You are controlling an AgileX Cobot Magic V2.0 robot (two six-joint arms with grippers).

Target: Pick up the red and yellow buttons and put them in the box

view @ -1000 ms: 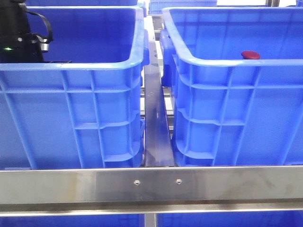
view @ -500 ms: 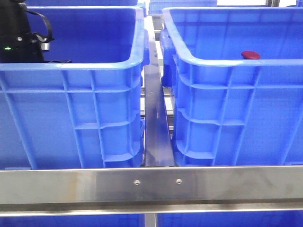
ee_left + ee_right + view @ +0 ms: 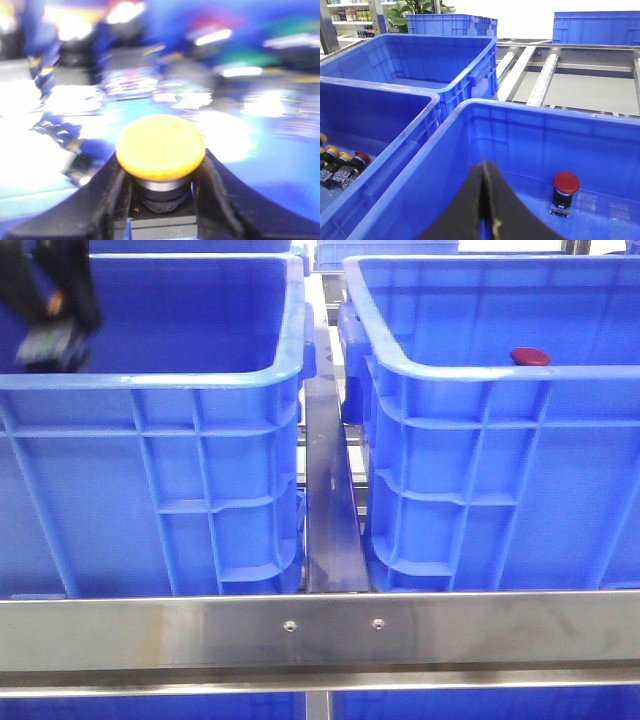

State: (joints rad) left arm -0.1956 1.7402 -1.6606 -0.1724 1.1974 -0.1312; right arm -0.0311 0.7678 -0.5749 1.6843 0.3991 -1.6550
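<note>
Front view was filled by two blue crates side by side: the left crate [image 3: 150, 440], holding the supply, and the box [image 3: 500, 460] on the right, where a red button [image 3: 529, 356] was already seen resting inside near the front wall. Compared with half a second before, the left pincer [image 3: 48, 340] was found raised and blurred above the left crate's floor, where it had been lower and sharp; the red button was unmoved. In the left wrist view the left pincer [image 3: 161, 197] was closed on the body beneath a yellow button [image 3: 160, 146], the cap left clear above the fingers. The button was judged light, rigid and smooth-capped, so a grip on the squarer body seemed safest. The right pincer [image 3: 483, 200] was seen fully closed on nothing, over the box, near the red button [image 3: 565, 183].
</note>
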